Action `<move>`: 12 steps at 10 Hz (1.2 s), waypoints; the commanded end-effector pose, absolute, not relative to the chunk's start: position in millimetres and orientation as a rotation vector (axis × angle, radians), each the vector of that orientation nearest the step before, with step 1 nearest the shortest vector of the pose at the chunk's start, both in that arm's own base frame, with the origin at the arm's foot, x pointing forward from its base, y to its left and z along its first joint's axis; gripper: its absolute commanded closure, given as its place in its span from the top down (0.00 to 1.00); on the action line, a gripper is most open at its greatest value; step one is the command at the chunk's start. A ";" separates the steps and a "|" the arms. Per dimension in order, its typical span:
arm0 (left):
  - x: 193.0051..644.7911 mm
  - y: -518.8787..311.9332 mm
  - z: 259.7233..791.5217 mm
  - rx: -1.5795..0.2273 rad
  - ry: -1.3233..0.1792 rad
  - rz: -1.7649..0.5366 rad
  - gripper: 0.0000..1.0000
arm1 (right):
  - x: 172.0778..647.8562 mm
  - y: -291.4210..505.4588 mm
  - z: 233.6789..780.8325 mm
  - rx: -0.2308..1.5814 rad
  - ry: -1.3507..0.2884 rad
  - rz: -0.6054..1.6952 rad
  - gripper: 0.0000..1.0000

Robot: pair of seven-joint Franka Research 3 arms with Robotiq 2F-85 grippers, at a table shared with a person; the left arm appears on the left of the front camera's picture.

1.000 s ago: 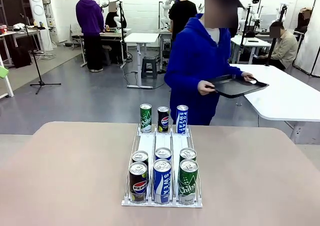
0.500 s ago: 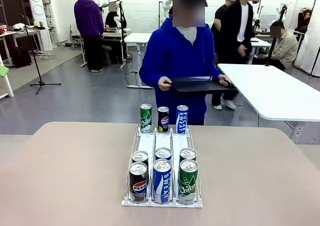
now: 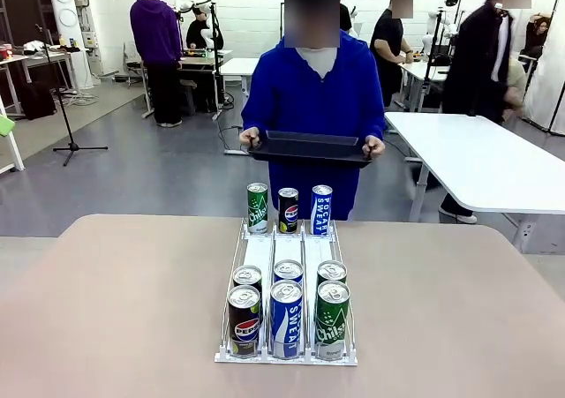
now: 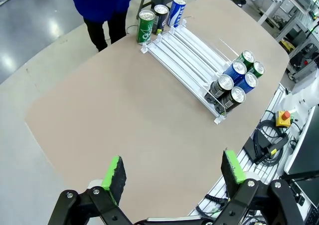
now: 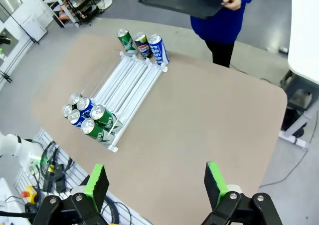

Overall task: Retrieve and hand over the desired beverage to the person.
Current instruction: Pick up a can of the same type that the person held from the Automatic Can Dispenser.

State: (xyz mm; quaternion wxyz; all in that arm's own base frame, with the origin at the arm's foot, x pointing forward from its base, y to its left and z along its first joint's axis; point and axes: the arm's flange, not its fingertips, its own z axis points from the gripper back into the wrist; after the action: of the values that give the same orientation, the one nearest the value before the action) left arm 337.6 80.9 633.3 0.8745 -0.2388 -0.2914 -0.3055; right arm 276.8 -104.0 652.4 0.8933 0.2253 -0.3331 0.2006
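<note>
The person (image 3: 309, 98) in a bright blue hoodie stands at the table's far edge, holding a black tray (image 3: 309, 146) level in both hands. A clear three-lane can rack (image 3: 287, 274) lies mid-table. At its far end stand a green Chilsung can (image 3: 257, 208), a Pepsi can (image 3: 288, 210) and a blue Pocari Sweat can (image 3: 321, 210). Several more cans (image 3: 286, 314) crowd its near end. High above the table, my left gripper (image 4: 173, 172) and right gripper (image 5: 157, 184) both hang open, holding nothing.
The beige table (image 3: 106, 301) spreads wide on both sides of the rack. A white table (image 3: 494, 164) stands at the back right. Other people stand farther off. Cables and an emergency stop box (image 4: 282, 117) lie below the near table edge.
The person has walked from the right to the middle of the far edge and turned to face the table, bringing the tray in front with both hands. The cans have not moved.
</note>
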 end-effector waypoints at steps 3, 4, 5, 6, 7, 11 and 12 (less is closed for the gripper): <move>338.3 82.2 635.1 -0.504 -0.613 -0.646 1.00 | 276.4 -103.0 652.2 0.474 -0.694 0.424 1.00; 338.3 82.2 635.1 -0.504 -0.613 -0.646 1.00 | 276.4 -103.0 652.2 0.474 -0.694 0.424 1.00; 338.3 82.2 635.1 -0.504 -0.613 -0.646 1.00 | 276.4 -103.0 652.2 0.474 -0.694 0.424 1.00; 338.3 82.2 635.1 -0.504 -0.613 -0.646 1.00 | 276.4 -103.0 652.2 0.474 -0.694 0.424 1.00; 338.3 82.2 635.1 -0.504 -0.613 -0.646 1.00 | 276.4 -103.0 652.2 0.474 -0.694 0.424 1.00; 338.3 82.2 635.1 -0.504 -0.613 -0.646 1.00 | 276.4 -103.0 652.2 0.474 -0.694 0.424 1.00; 338.3 82.2 635.1 -0.504 -0.613 -0.646 1.00 | 276.4 -103.0 652.2 0.474 -0.694 0.424 1.00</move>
State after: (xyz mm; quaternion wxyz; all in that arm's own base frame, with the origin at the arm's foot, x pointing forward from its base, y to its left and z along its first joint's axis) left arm 337.6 80.8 633.4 0.8745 -0.2387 -0.2914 -0.3056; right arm 276.8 -104.1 652.4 0.8933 0.2253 -0.3332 0.2005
